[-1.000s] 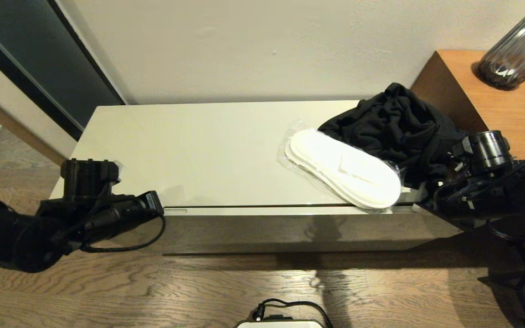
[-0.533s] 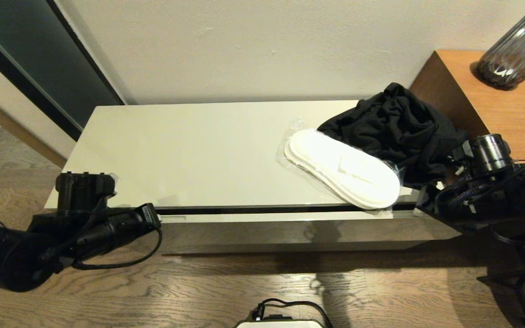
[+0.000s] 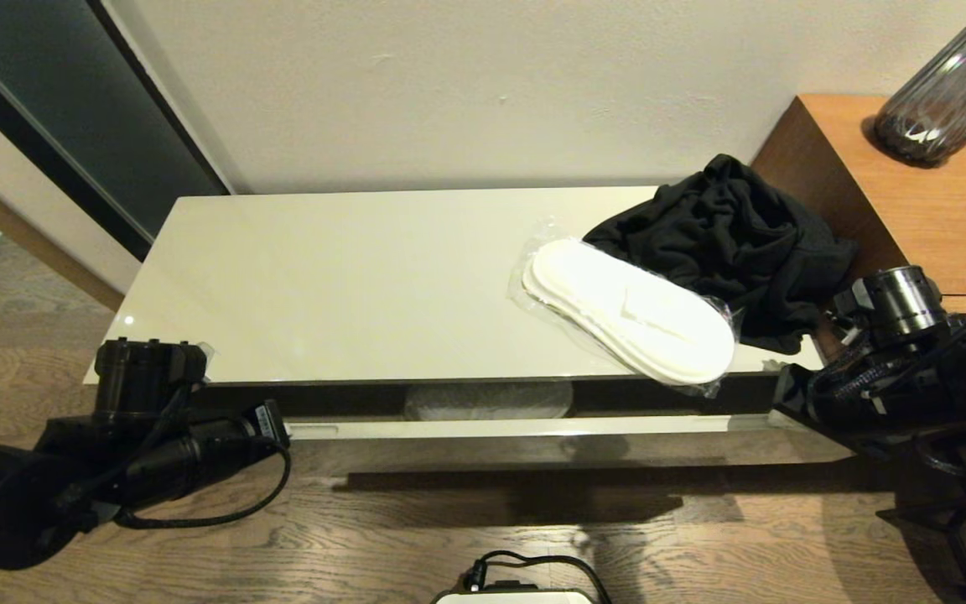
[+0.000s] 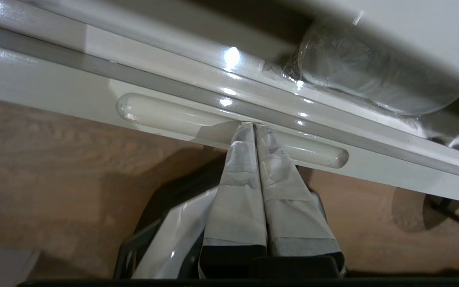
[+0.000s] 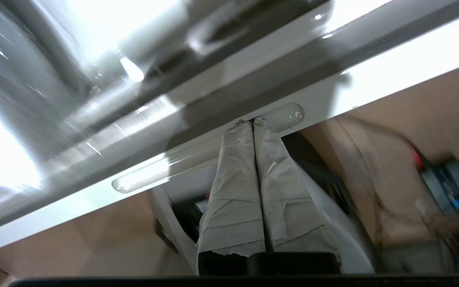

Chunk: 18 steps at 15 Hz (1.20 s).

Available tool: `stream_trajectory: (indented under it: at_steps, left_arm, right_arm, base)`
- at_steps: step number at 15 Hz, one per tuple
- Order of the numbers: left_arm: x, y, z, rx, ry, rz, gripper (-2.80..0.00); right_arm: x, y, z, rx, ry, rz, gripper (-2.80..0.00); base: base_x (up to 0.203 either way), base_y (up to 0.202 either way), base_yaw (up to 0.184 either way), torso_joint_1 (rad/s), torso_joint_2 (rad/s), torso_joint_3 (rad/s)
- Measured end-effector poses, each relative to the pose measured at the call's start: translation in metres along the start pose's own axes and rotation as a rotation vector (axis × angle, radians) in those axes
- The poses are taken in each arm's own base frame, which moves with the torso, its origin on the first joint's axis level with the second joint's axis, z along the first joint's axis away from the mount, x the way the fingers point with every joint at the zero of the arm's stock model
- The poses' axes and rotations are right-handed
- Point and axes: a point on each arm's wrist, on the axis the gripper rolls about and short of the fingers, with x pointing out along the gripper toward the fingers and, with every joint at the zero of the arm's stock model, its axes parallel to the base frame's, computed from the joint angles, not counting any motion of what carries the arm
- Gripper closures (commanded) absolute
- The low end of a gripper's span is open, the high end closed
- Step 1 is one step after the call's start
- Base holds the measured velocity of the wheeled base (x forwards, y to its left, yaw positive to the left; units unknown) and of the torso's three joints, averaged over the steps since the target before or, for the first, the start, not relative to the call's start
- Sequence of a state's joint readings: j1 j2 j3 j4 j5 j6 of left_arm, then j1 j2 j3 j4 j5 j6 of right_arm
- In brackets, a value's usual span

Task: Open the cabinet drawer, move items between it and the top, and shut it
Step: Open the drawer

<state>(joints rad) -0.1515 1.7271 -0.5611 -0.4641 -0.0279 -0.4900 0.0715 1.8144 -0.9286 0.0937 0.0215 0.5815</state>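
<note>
Setting: bedroom or hotel-type room, domestic interior.
Evidence: wood-plank floor [image 3: 416, 537]; low glossy cabinet [image 3: 366, 277] against plain wall; wrapped white slippers [image 3: 630, 310]; black garment [image 3: 726, 243]; ribbed glass vase [image 3: 940, 92] on wooden unit [image 3: 953, 210].

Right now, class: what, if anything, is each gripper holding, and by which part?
Nothing is clamped. Both shut grippers, left and right, have their fingertips hooked in the drawer's two handle notches.

Top [image 3: 349, 285] is hiding most of the wrapped slippers [image 3: 487, 401] inside the cabinet drawer [image 3: 516, 428]; vase [image 3: 944, 92] is getting cropped at the picture's edge; right wrist view is blurring.
</note>
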Motion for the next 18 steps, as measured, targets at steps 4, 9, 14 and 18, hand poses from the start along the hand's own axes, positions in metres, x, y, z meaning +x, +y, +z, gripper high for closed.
stream_trajectory:
  at_steps: [4,9,14,18]
  left_arm:
    - [-0.009,0.003,-0.008,0.000,0.002,-0.003,0.00]
    - [-0.024,0.011,-0.023,0.000,0.085,0.038,0.00]
    - [-0.033,0.017,-0.035,-0.003,0.146,0.064,0.00]
    - [-0.041,0.023,-0.047,-0.007,0.176,0.067,0.00]
  right_arm:
    - [-0.008,-0.006,-0.009,-0.003,-0.007,0.004,0.00]
    - [-0.019,-0.013,-0.021,-0.007,0.025,0.017,0.00]
    - [-0.026,-0.019,-0.033,-0.010,0.048,0.017,0.00]
    - [-0.036,-0.024,-0.043,-0.019,0.042,0.054,0.00]
  base:
    - [0.000,0.000,0.000,0.000,0.00,0.000]
    - [0.000,0.000,0.000,0.000,0.00,0.000]
    - [0.000,0.000,0.000,0.000,0.00,0.000]
    - [0.000,0.000,0.000,0.000,0.00,0.000]
